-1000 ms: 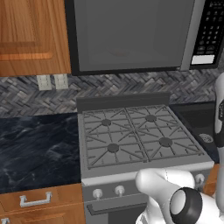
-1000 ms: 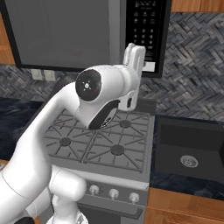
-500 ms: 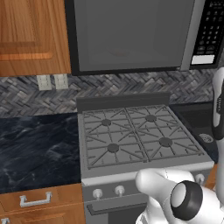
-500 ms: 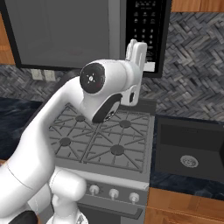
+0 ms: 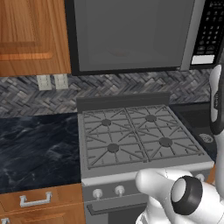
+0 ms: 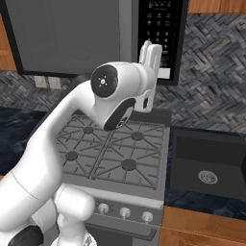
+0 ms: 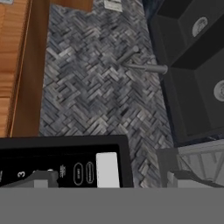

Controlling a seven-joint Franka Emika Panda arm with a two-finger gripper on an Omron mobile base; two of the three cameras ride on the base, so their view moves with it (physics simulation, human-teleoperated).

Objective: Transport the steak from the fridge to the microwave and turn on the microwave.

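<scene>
Hand (image 6: 153, 54) raised at the microwave (image 5: 131, 35) keypad (image 6: 161, 33), upper right, apparently to press start; finger state cannot be told.

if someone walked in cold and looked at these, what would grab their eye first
Probably the big white arm curving up over the gas stove, its hand raised to the black keypad panel on the right of the microwave, whose door is shut. Next, the herringbone backsplash behind, and the dark sink in the counter to the stove's right.
</scene>
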